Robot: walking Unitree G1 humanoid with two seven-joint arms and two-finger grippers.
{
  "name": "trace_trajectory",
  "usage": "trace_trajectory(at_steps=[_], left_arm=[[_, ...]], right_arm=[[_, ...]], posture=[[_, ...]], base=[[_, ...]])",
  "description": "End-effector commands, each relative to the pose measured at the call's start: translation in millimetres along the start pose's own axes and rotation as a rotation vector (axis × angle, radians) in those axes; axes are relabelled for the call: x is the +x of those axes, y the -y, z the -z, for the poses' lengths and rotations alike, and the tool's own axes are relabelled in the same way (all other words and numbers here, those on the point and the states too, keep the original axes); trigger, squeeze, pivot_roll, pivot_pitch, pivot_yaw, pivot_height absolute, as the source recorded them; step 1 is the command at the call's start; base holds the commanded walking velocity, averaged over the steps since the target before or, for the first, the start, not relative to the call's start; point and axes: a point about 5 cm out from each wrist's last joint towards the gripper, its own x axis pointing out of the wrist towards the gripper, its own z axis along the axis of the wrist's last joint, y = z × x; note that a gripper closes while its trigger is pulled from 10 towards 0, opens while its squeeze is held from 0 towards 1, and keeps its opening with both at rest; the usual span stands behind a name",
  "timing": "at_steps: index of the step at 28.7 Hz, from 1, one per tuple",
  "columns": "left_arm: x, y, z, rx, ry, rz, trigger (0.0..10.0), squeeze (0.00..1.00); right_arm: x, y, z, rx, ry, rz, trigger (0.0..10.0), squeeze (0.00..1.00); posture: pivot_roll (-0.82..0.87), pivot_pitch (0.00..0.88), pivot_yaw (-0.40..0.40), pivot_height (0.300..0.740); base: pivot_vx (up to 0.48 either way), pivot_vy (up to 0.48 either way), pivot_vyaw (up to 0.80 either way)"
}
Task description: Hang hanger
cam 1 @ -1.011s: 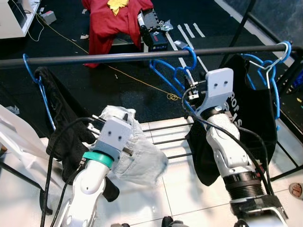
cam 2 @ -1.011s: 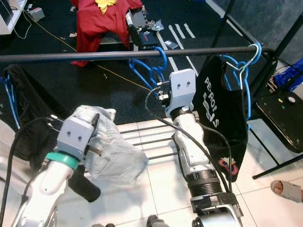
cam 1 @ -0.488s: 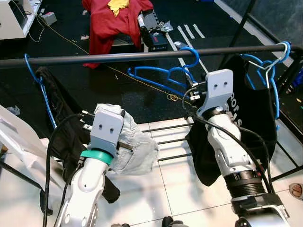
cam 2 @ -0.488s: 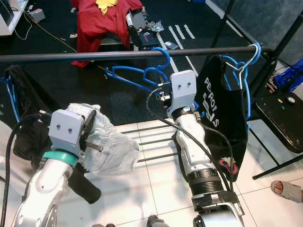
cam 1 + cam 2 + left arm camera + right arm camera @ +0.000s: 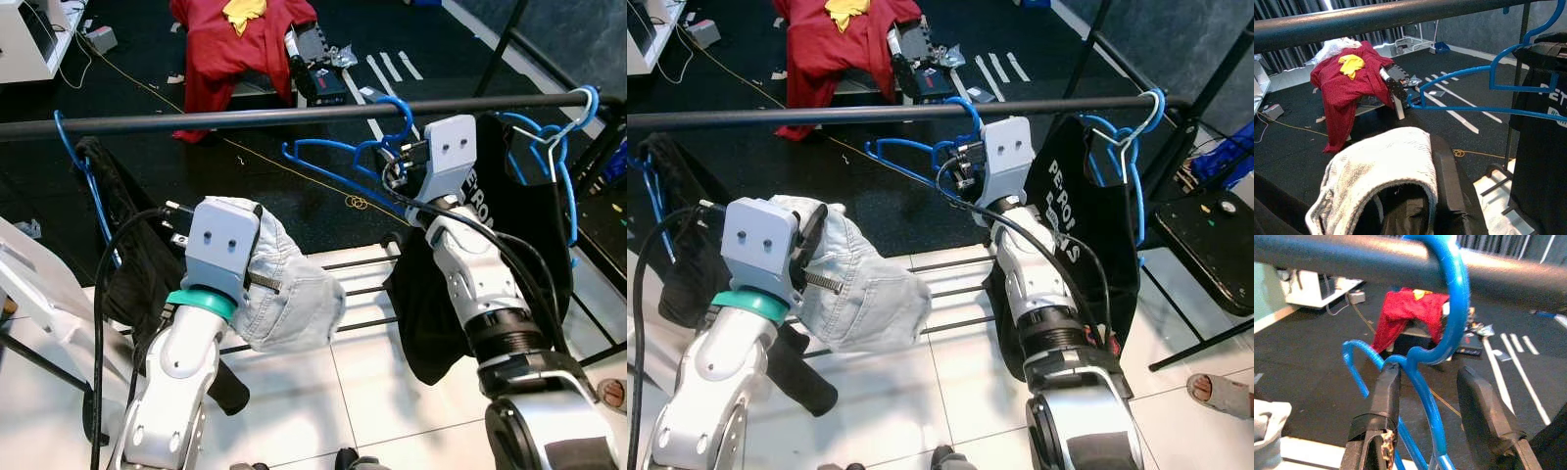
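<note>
**Blue hanger hooked on the rail, right gripper around its neck**

The blue hanger [image 5: 338, 157] has its hook over the black rail [image 5: 245, 117], and its body sticks out sideways toward the robot's left instead of hanging straight down. The right gripper [image 5: 1436, 431] is up just under the rail with its fingers [image 5: 1382, 396] spread, one on each side of the hanger's neck; one finger looks to be touching the wire, the other is clear of it.

The left gripper [image 5: 257, 245] is lower down, in front of the rail, pinching a pale denim garment [image 5: 294, 299] that droops below it. Further along the rail on the right there's a black shirt [image 5: 519, 235] on another blue hanger, and dark clothes [image 5: 132, 264] at the left end. Red cloth [image 5: 235, 44] is draped over a piece of furniture behind.
</note>
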Motion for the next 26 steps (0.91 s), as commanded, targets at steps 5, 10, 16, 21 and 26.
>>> trace_trajectory(at_steps=[5, 10, 16, 21, 26], left_arm=[[-1.9, -0.3, -5, -0.005, 0.019, -0.007, 10.0, 0.0], [-1.4, -0.2, -6, -0.005, 0.014, -0.005, 10.0, 0.0], [-1.6, -1.2, -7, -0.002, 0.003, -0.008, 10.0, 0.0], [-2.1, -1.7, -7, 0.0, 0.001, -0.012, 10.0, 0.0], [-2.4, -1.8, -7, 0.002, -0.001, -0.014, 10.0, 0.0]], right_arm=[[6.8, 1.8, 2, 0.037, -0.023, 0.006, 10.0, 0.0], [11.5, 0.9, -1, 0.05, -0.022, -0.008, 10.0, 0.0], [19.8, -9.3, 0, 0.016, -0.049, -0.067, 10.0, 0.0], [24.2, -19.2, 4, 0.007, -0.084, -0.122, 10.0, 0.0], [27.3, -29.8, 6, 0.022, -0.115, -0.197, 10.0, 0.0]], posture=[[-0.02, 0.119, 0.018, 0.74], [-0.02, 0.122, 0.021, 0.74], [-0.01, 0.124, 0.019, 0.74], [0.0, 0.125, 0.019, 0.74], [0.01, 0.127, 0.015, 0.74]], base=[[0.0, 0.0, 0.0], [0.0, 0.0, 0.0], [0.0, 0.0, 0.0], [0.0, 0.0, 0.0], [0.0, 0.0, 0.0]])
